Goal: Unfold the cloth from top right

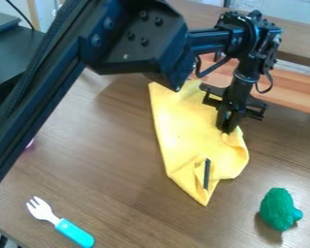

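The gripper (228, 130) points down at the upper right edge of the yellow cloth (183, 126). Its fingers are together, shut on a bit of the cloth, which puckers right at the tips. The cloth lies partly folded on the table, long and narrow, with its top end partly behind the arm. Its lower end tapers to a point, with overlapping folds and a dark narrow strip near that end.
On the wooden table (112, 145), a fork with a teal handle (75, 233) lies at the lower left. A green broccoli-like toy (277, 209) sits at the lower right. Behind the gripper runs a lighter wooden ledge (293, 92). The arm spans the upper left.
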Controlling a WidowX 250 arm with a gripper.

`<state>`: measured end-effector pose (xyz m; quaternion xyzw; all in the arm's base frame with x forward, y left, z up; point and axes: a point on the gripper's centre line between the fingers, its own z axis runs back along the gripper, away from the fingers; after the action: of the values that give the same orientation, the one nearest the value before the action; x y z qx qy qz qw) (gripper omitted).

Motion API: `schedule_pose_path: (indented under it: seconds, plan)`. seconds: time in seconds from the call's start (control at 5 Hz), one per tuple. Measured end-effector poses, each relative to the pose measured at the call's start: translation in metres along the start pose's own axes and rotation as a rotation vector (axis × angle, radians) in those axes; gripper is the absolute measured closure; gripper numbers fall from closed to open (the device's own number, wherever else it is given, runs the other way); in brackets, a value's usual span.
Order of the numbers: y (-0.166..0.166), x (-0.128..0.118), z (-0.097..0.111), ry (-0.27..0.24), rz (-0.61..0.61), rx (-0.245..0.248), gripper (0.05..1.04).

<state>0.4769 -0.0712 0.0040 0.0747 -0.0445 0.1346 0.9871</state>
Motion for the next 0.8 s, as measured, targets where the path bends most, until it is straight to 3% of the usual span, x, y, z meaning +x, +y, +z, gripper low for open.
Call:
schedule_pose_path:
  seconds: [0.2, 0.4, 0.8]
  plan:
    - [-0.002, -0.003, -0.003, 0.009, -0.002, -0.011, 1.006]
    - [0.008, -0.008, 0.003, 0.045, 0.001, -0.065, 1.029]
    - [0.053, -0.007, 0.031, 0.064, 0.043, -0.186, 1.031]
